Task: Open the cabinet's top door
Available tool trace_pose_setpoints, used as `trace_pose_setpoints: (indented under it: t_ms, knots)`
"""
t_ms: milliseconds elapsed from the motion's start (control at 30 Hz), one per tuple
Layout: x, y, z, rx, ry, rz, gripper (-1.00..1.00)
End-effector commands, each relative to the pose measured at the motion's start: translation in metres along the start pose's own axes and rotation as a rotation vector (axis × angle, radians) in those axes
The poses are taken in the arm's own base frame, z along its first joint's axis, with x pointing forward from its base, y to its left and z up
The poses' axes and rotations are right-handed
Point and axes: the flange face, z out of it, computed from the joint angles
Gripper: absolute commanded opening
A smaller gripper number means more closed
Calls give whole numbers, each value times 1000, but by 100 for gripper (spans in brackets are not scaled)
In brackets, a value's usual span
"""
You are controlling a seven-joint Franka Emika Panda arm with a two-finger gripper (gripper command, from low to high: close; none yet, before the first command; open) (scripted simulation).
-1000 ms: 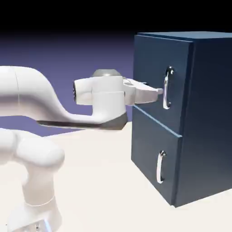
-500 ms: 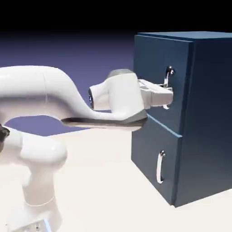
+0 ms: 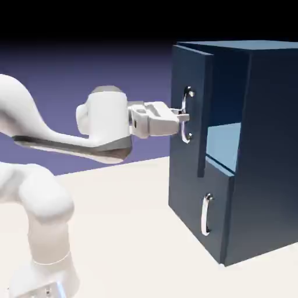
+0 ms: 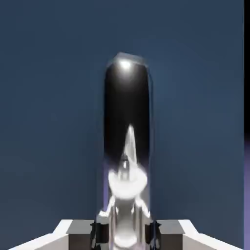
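Navy-blue cabinet (image 3: 256,151) stands on the pale table (image 3: 128,233) at the exterior view's right, tall and boxy, filling the frame from near the top to the lower edge. White arm (image 3: 35,192) rises from the lower left, bends over and reaches level to the right toward the cabinet's front.

Top door (image 3: 189,110) swung partly out from the cabinet body; its free edge stands clear of the frame, with a lighter blue interior showing in the gap behind it. Lower door (image 3: 195,209) sits flush, its small silver handle (image 3: 205,214) untouched.

Gripper (image 3: 182,117) closed tight on the top door's handle (image 3: 187,114), about midway along the curved silver bar, fingers level.

Hand view: door panel (image 4: 49,97) fills nearly the whole frame in flat dark blue. Handle (image 4: 128,141) runs up the middle, dark and glossy with a bright highlight near its top. Grey fingertips (image 4: 100,233) at the bottom edge pinch it from both sides. Thin strip at the far right edge, black above and purple lower down.
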Motion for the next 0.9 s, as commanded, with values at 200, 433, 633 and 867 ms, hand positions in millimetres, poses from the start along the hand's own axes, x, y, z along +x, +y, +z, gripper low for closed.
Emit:
trace_pose_setpoints:
  t_ms: [200, 433, 633, 867]
  knots:
    - [-10, -10, -28, -63, 63, 1, -100]
    - [-18, -18, -47, -106, 106, 2, -100]
    - [-23, -23, -57, -132, 131, 1, -100]
    - [-31, -31, -72, -168, 168, 1, -100]
